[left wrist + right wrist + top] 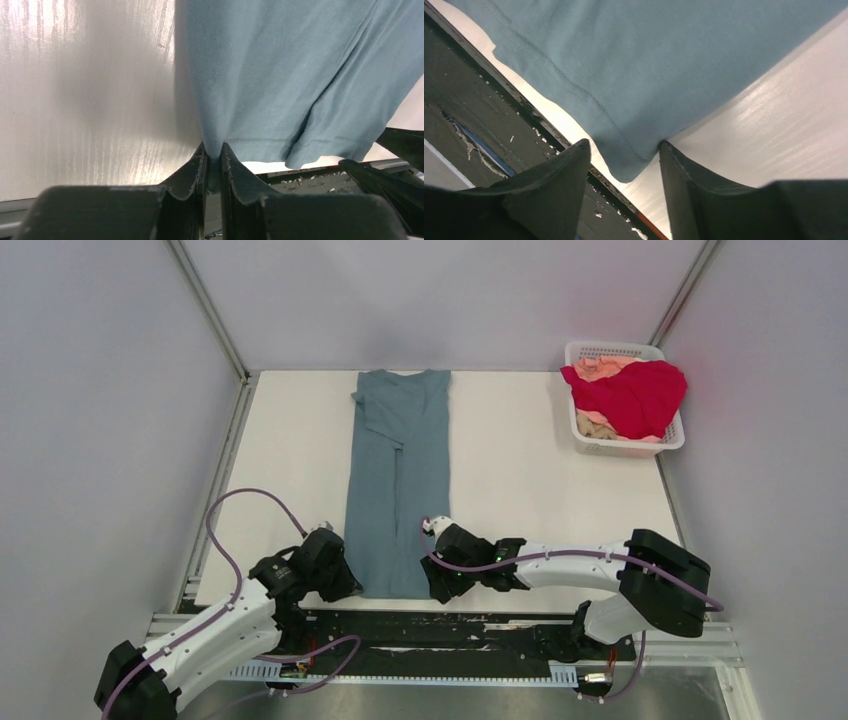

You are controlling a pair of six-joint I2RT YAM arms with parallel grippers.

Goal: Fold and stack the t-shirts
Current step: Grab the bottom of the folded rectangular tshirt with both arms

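Note:
The teal blue-grey t-shirt (398, 475) lies on the table as a long narrow strip, sides folded in, collar at the far end. My left gripper (345, 580) is shut on its near left hem corner (215, 145). My right gripper (437, 583) is open at the near right hem corner; that corner (634, 160) lies between its fingers (676, 170), touching the right one. The crimson red t-shirt (632, 395) and the pale peach t-shirt (600, 367) lie bunched in the white basket (625, 448).
The basket stands at the far right of the white table (520, 470). The table's near edge and a dark metal rail (420, 625) run just below the shirt's hem. Grey walls close in on both sides and the back.

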